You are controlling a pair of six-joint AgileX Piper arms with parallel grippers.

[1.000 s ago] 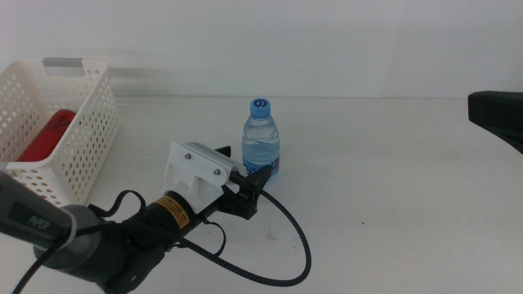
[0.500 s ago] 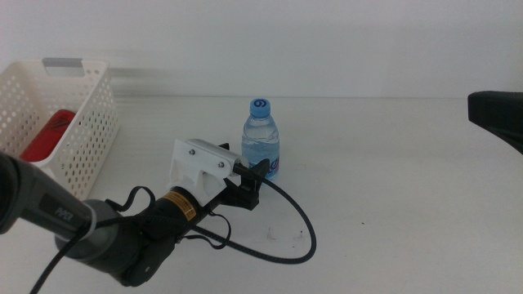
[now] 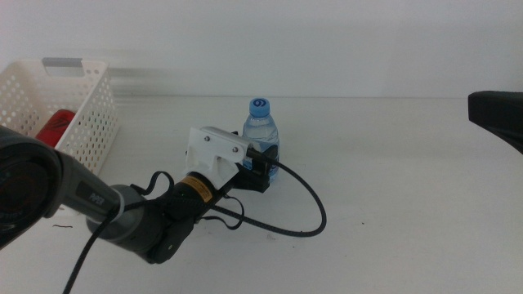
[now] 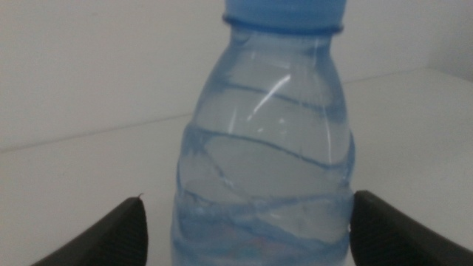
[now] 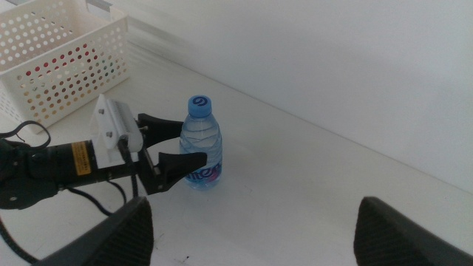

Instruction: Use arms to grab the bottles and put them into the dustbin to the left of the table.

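Left gripper [image 3: 263, 168] jaws spread wide, bracketing the water bottle [image 3: 261, 139] without contact (bottle upright on table [image 3: 392, 196], mid-field). Right gripper [image 3: 496, 114] waits at right edge, open, empty. Red can [image 3: 51, 132] lies in dustbin [image 3: 82, 139].

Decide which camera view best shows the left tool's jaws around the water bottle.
The right wrist view: the left tool shows both jaws open either side of the water bottle. The middle view mostly hides the far one; the left wrist view shows only jaw tips.
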